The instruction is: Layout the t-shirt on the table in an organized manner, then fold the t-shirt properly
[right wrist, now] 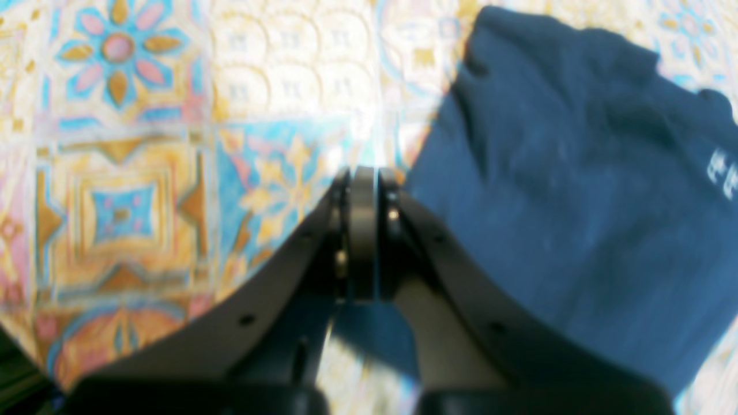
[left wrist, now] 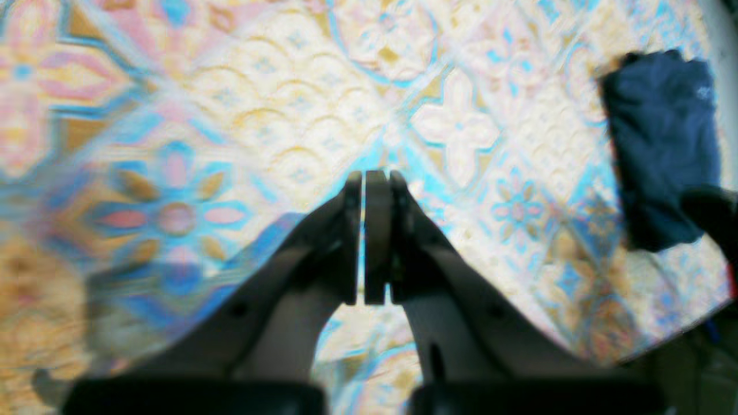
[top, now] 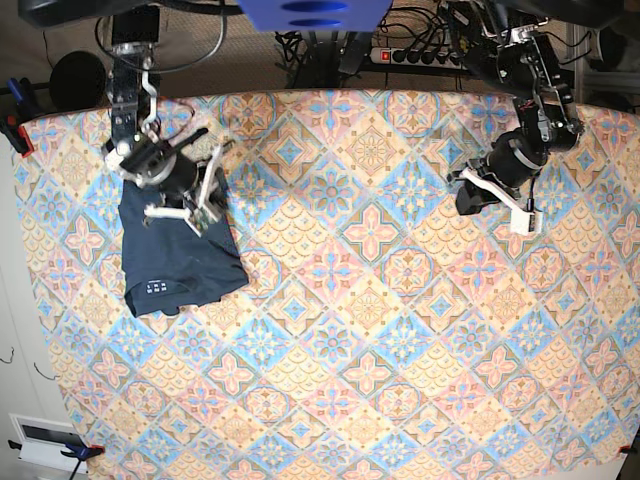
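Note:
The dark navy t-shirt (top: 175, 255) lies as a compact folded rectangle near the left edge of the patterned table (top: 370, 330), small white print showing at its near end. My right gripper (top: 205, 200) hovers over the shirt's far right corner. In the right wrist view that gripper (right wrist: 363, 170) is shut and holds nothing, with the t-shirt (right wrist: 576, 202) just right of its tips. My left gripper (top: 468, 198) hangs above bare cloth far to the right. The left wrist view shows it (left wrist: 369, 173) shut and empty, the t-shirt (left wrist: 657, 150) distant at the right.
Cables and a power strip (top: 410, 55) lie behind the table's far edge. A red clamp (top: 18, 135) holds the cloth at the far left corner. The table's edge (left wrist: 663, 340) runs along the lower right of the left wrist view.

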Controlling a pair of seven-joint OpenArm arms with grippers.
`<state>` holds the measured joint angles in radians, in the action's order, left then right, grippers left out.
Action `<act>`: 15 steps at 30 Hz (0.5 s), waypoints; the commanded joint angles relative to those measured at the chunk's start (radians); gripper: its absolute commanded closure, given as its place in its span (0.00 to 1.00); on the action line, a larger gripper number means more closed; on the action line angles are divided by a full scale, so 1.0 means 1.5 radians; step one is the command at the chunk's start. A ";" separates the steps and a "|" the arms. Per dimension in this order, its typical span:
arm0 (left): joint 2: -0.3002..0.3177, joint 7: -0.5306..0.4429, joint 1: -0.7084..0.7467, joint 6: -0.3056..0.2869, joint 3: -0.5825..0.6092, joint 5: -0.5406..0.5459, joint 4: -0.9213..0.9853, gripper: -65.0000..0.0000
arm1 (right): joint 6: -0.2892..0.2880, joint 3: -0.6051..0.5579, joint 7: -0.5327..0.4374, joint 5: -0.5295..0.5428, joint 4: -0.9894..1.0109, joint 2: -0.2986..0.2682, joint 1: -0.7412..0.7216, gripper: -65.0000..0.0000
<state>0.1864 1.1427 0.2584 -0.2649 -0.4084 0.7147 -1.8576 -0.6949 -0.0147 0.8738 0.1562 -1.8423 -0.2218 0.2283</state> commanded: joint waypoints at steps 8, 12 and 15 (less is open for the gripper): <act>0.026 -0.009 0.028 -0.003 -0.066 0.011 -0.078 1.00 | -0.002 0.045 -0.015 0.011 -0.061 -0.003 0.072 0.99; 0.050 -0.009 0.080 -0.003 -0.086 0.011 -0.122 1.00 | -0.002 0.122 -0.016 0.086 -0.068 -0.003 0.127 0.99; 0.064 -0.010 0.120 -0.003 -0.103 0.012 -0.136 1.00 | -0.002 0.183 -0.011 0.172 -0.068 -0.003 0.145 0.99</act>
<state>0.2665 1.1439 0.4366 -0.2661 -0.5488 0.7219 -2.0399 -0.6971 0.2550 0.8772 0.4038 -1.9244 -0.2169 0.4450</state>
